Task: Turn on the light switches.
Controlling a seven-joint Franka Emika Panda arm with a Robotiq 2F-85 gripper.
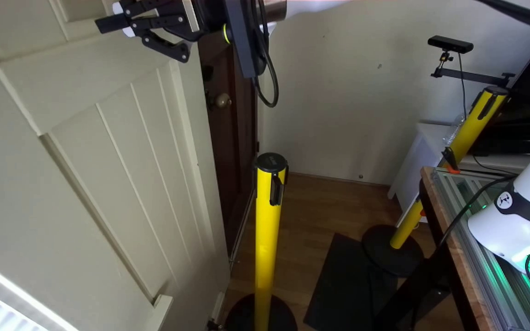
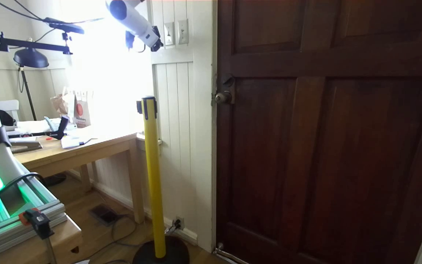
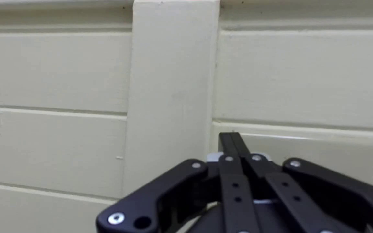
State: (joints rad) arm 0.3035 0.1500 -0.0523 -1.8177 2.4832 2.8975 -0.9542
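Two light switches show side by side in an exterior view on the white panelled wall, a left switch (image 2: 169, 33) and a right switch (image 2: 182, 31), above a horizontal rail. In the wrist view, a smooth pale rectangle (image 3: 329, 155) with a glossy edge looks like a switch plate; its lower part is hidden behind my gripper (image 3: 229, 134). The gripper's black fingertips are pressed together with nothing between them, over one end of that rectangle. It also shows shut in an exterior view (image 1: 108, 24), close to the wall. Contact cannot be told.
Yellow posts stand on the floor, one below the gripper (image 1: 267, 248) and one farther off (image 1: 469, 124). A dark wooden door (image 2: 313, 146) is right of the switches. A wooden table (image 2: 97, 143) is by the bright window. A cable loop (image 1: 269, 92) hangs from the wrist.
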